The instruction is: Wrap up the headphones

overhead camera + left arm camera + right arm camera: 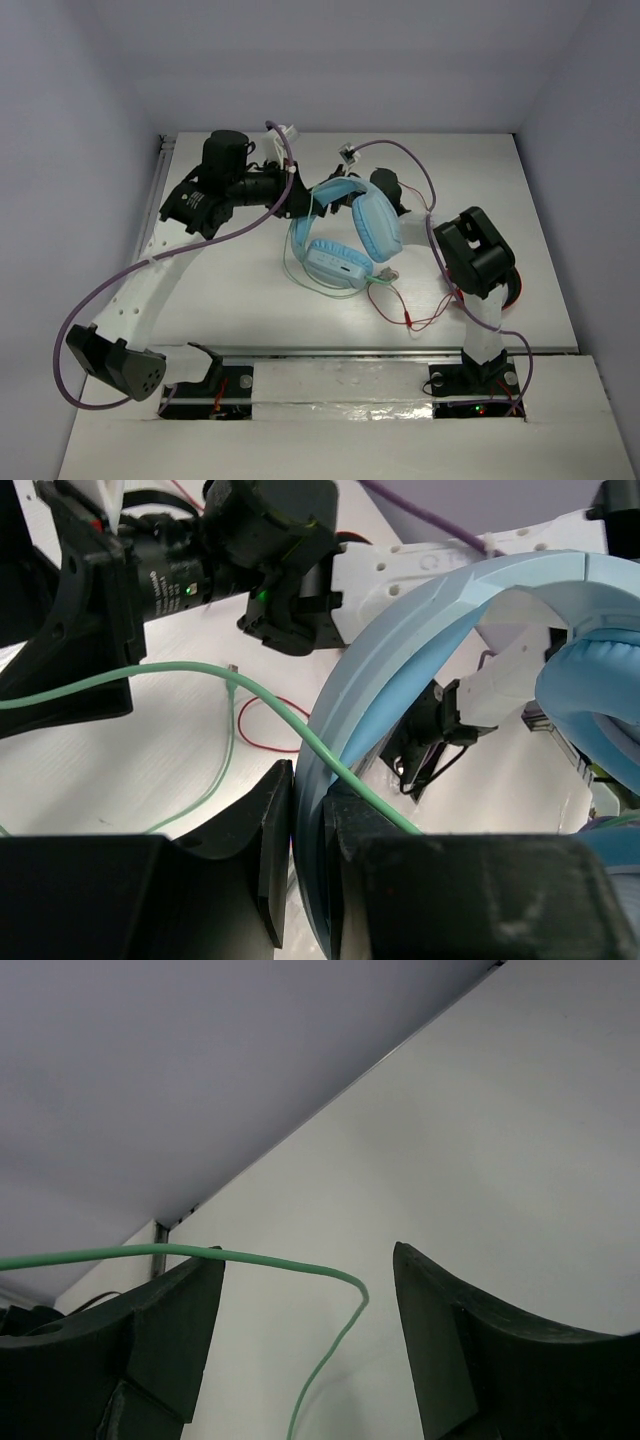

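Left tool [310, 875] clamping shut on headband of headphones [337, 262], these held up above table [230, 290] between arms. Right tool [308, 1310] gaping wide, gripping nothing; pale green cable [260, 1253] draping over one finger [160, 1330], drooping down through gap.

The left arm [150, 270] is folded back at the elbow and stretched forward, its wrist turned to the right. The left claw [310, 830] is clamped on the headband of the headphones [450, 610]. The right arm [480, 260] is raised upright from its base, and the right claw [310, 1300] is held with fingers [170, 1330] spread wide.
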You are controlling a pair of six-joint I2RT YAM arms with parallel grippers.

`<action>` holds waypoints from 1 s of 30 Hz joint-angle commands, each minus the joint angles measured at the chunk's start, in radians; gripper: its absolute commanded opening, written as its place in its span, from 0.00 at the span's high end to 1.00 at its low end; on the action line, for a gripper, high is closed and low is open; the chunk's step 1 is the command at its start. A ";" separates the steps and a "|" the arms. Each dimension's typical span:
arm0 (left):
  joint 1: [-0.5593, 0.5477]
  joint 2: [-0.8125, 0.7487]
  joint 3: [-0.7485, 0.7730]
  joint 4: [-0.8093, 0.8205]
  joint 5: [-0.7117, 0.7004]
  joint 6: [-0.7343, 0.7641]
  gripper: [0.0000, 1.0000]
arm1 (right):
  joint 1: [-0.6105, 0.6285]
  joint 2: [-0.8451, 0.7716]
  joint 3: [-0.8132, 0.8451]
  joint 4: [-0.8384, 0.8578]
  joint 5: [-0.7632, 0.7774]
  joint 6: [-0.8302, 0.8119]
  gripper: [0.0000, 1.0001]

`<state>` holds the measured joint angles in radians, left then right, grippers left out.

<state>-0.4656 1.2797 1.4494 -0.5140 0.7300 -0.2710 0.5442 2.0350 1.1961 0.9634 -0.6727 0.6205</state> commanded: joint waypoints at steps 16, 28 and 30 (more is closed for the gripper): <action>-0.028 -0.063 0.000 0.015 0.163 -0.042 1.00 | 0.002 0.042 0.065 0.317 -0.024 0.176 0.28; -0.028 -0.036 0.034 0.009 0.063 -0.033 1.00 | 0.002 0.019 0.001 0.534 -0.096 0.346 0.94; -0.028 -0.022 0.064 -0.038 0.001 0.001 1.00 | -0.010 -0.012 -0.048 0.511 -0.070 0.317 1.00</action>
<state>-0.4915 1.2621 1.4399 -0.5526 0.7715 -0.2653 0.5434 2.0830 1.1854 1.2675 -0.7437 0.9360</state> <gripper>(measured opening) 0.109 0.023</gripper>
